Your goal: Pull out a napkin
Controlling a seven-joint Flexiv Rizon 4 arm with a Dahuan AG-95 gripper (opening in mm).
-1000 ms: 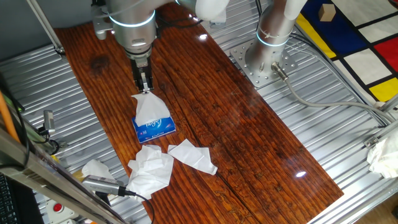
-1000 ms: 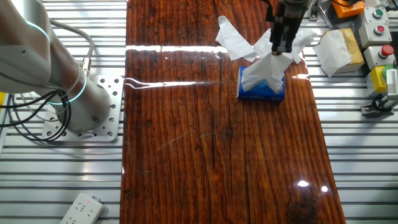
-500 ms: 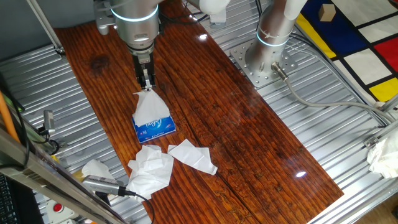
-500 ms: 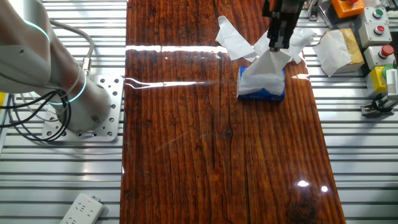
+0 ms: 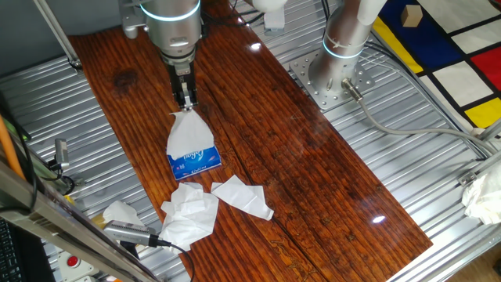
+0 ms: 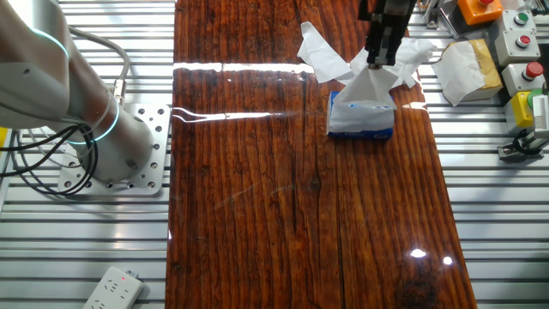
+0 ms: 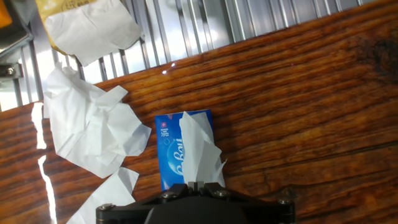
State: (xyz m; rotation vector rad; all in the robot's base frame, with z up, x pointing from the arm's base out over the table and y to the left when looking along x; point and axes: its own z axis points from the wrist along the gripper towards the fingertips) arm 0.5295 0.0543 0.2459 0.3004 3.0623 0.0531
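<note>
One long wooden tabletop (image 5: 297, 164) fills most of what we see, its dark red grain running beneath the claw and bordered by ribbed metal decking (image 6: 497, 232). Behind the claw in one fixed view stands our arm's silver base (image 5: 344, 39) with a glowing ring, bolted to a plate well apart from the work. Our wrist (image 5: 171, 23) hangs above the board, and from it the claw (image 5: 185, 100) points straight down, its two fingers clenched on the pointed top of the napkin (image 5: 186, 135). That white sheet stretches taut from the claw down into the blue tissue pack (image 5: 196, 162), widening as it drops, so its lower part is still inside the pack's slot. In the other fixed view we see the same tent shape, the claw (image 6: 376, 60) pinching the peak and the napkin (image 6: 366, 88) spreading over the pack (image 6: 361, 131), which lies flat on the wood directly under the claw. From the hand view the napkin (image 7: 198, 152) rises toward our fingers from the middle of the pack (image 7: 171, 149). Near the pack, on the side toward the board's edge, lie several crumpled loose tissues (image 5: 192, 213), touching one another, with another (image 5: 243, 196) just beside them.
</note>
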